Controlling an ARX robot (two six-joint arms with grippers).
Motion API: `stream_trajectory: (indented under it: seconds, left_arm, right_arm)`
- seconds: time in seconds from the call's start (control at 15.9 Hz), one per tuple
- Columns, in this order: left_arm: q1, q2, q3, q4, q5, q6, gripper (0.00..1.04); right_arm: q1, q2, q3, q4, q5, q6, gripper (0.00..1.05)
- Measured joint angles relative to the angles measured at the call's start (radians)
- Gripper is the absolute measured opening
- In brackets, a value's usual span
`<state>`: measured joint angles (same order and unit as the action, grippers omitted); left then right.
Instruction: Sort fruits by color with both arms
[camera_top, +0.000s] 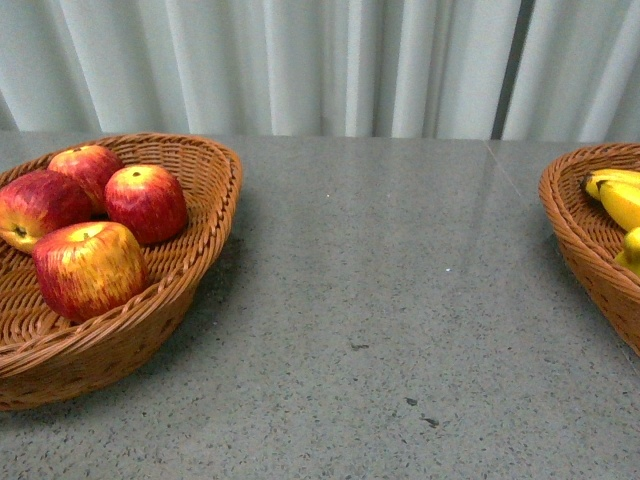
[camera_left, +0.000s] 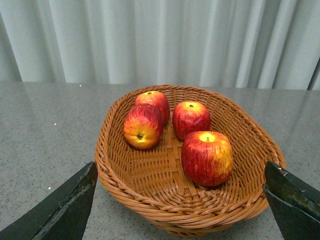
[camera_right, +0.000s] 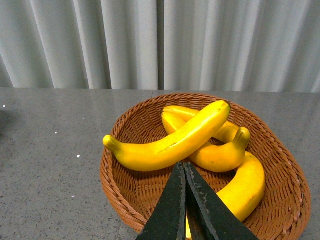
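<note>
Several red apples streaked with yellow lie in a wicker basket at the table's left; the nearest apple is the most yellow. In the left wrist view the same apples fill that basket. My left gripper hangs open in front of it, one finger on each side, holding nothing. Several yellow bananas are piled in a second wicker basket, whose edge shows at the front view's right. My right gripper is shut and empty just above this basket's near rim. Neither arm appears in the front view.
A grey speckled tabletop stretches between the two baskets. Pale curtains hang behind the table's far edge. A few small dark marks dot the table near the front.
</note>
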<state>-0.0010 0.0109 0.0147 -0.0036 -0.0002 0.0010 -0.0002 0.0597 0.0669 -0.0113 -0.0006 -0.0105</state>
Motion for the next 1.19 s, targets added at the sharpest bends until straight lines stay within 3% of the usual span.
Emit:
stream_trajectory:
  seconds: [0.88, 1.19]
  left_arm:
    - [0.0, 0.0, 0.0, 0.0, 0.0, 0.0, 0.98]
    - [0.0, 0.0, 0.0, 0.0, 0.0, 0.0, 0.98]
  right_arm:
    - [0.0, -0.055, -0.053, 0.006, 0.0, 0.003, 0.05]
    - [0.0, -0.055, -0.054, 0.006, 0.001, 0.003, 0.67]
